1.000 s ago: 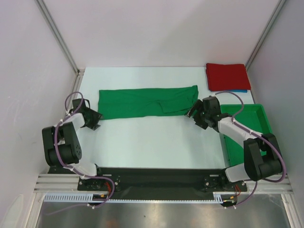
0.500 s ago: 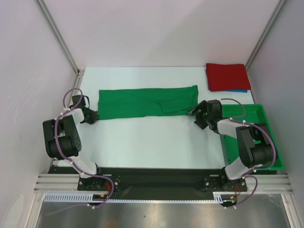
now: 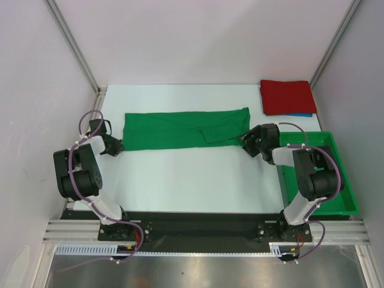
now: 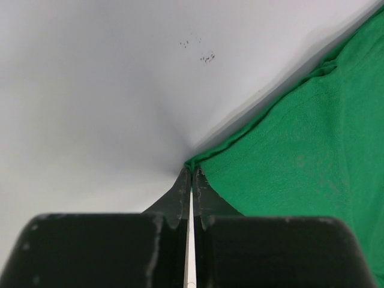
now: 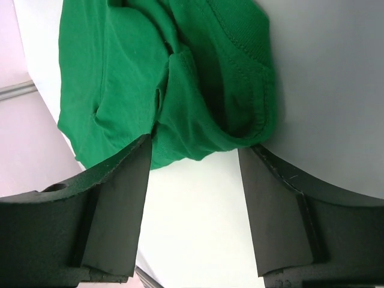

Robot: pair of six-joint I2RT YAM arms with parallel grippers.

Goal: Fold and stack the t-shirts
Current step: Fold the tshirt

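The green t-shirt (image 3: 186,129) lies on the white table as a long strip folded lengthwise. My left gripper (image 3: 119,146) is at its near left corner, and the left wrist view shows the gripper (image 4: 192,172) shut on the very tip of that green corner (image 4: 300,162). My right gripper (image 3: 245,141) is at the strip's right end. In the right wrist view its fingers (image 5: 129,180) stand apart, with the bunched green hem (image 5: 198,90) reaching in between the fingertips (image 5: 198,150). A folded red t-shirt (image 3: 287,96) lies at the back right on a blue one (image 3: 304,114), of which only an edge shows.
A rigid green bin (image 3: 336,174) stands at the right edge of the table, under the right arm. White walls enclose the table on the left, back and right. The arm bases sit on the black rail at the near edge.
My left gripper has closed on the shirt's left corner. My right gripper has come down at the shirt's right end, and its jaws have narrowed a little.
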